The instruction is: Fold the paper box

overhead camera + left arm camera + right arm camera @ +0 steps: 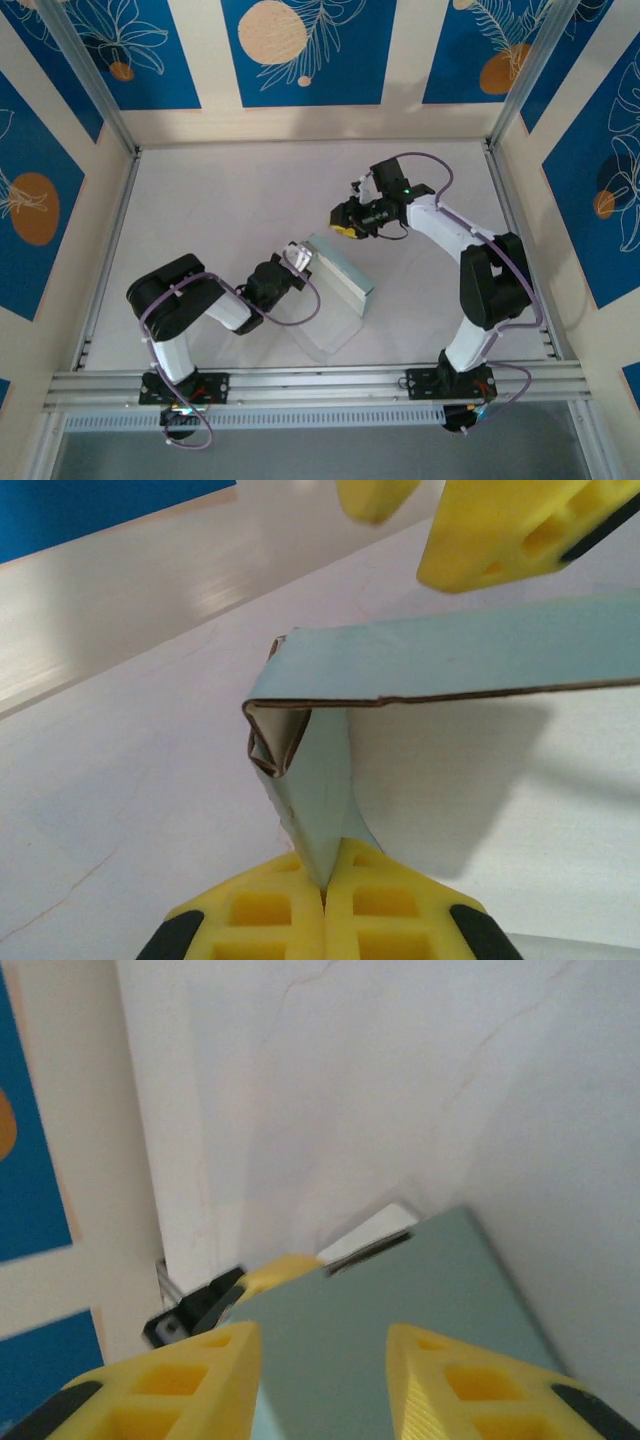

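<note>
Paper box (345, 277) near the table (220, 190) centre, a little toward the near edge, lying between the two grippers. From overhead it is partly formed: one long mint-green panel stands on edge and runs diagonally, with a pale panel spread flat on the table on its near side. Left gripper (297, 258) is at the box's left end. In its wrist view, the left gripper (325, 885) has its yellow fingers (265, 910) pressed together, pinching a narrow green flap of the box (450, 655). The flap rises from the pinch to a creased corner where the card doubles over and the brown cut edge shows. The long green panel runs rightward from that corner. Right gripper (350, 222) hangs just behind the box's far side, close to it. Its yellow fingers (500, 530) show at the top of the left wrist view, near the panel, with a gap visible between them and the card. In the right wrist view, the right gripper (322, 1345) has its jaws spread, with the green face of the box (420, 1280) lying beyond them and nothing clamped between them.
</note>
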Robot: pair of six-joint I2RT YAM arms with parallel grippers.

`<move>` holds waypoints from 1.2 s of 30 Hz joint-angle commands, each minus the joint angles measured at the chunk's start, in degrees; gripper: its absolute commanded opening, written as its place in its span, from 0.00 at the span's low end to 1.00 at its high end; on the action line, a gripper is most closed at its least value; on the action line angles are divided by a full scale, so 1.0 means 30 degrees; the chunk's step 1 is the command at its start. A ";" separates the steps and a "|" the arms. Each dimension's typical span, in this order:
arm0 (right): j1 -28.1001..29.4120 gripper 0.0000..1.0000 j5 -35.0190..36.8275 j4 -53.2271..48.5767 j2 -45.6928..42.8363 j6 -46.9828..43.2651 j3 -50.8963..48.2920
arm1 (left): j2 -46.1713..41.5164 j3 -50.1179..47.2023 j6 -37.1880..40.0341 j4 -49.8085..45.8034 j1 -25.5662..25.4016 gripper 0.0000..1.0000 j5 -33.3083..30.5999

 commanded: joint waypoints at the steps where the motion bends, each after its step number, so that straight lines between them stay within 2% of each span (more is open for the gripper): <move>1: 0.0145 0.40 -0.0869 0.0546 0.2053 0.0384 0.0245 | 0.0434 0.0648 0.1184 -0.1212 -0.0228 0.00 -0.0184; 5: 0.0404 0.40 -0.1983 0.1502 0.3950 0.0603 0.0421 | 0.0557 0.1459 0.1353 -0.2731 -0.0213 0.00 -0.0839; 11: 0.1320 0.37 -0.3567 0.2131 0.5140 0.0483 0.0767 | 0.1117 0.1666 0.1459 -0.2335 -0.0285 0.00 -0.1251; 14: 0.1675 0.36 -0.3908 0.2278 0.5320 0.0458 0.0820 | 0.1396 0.1529 0.1252 -0.1559 -0.0272 0.00 -0.0595; 23: 0.1876 0.35 -0.4337 0.1950 0.5467 -0.0102 0.0821 | 0.1935 0.1409 0.0868 -0.0172 -0.0241 0.13 0.0374; 26: 0.1887 0.34 -0.4451 0.1913 0.5438 -0.0115 0.0806 | 0.1915 0.1503 0.0887 -0.0198 -0.0216 0.15 0.0386; 29: 0.1960 0.33 -0.4525 0.1883 0.5327 -0.0125 0.0855 | 0.1862 0.1678 0.1174 -0.0480 -0.0213 0.10 0.0277; 31: 0.2030 0.33 -0.4464 0.1799 0.5149 -0.0053 0.0842 | 0.1814 0.1805 0.1347 -0.0706 -0.0213 0.01 -0.0234; 36: 0.2204 0.32 -0.4266 0.2381 0.4371 0.0924 0.0232 | 0.1757 0.2117 0.2513 -0.1464 -0.0272 0.00 -0.2022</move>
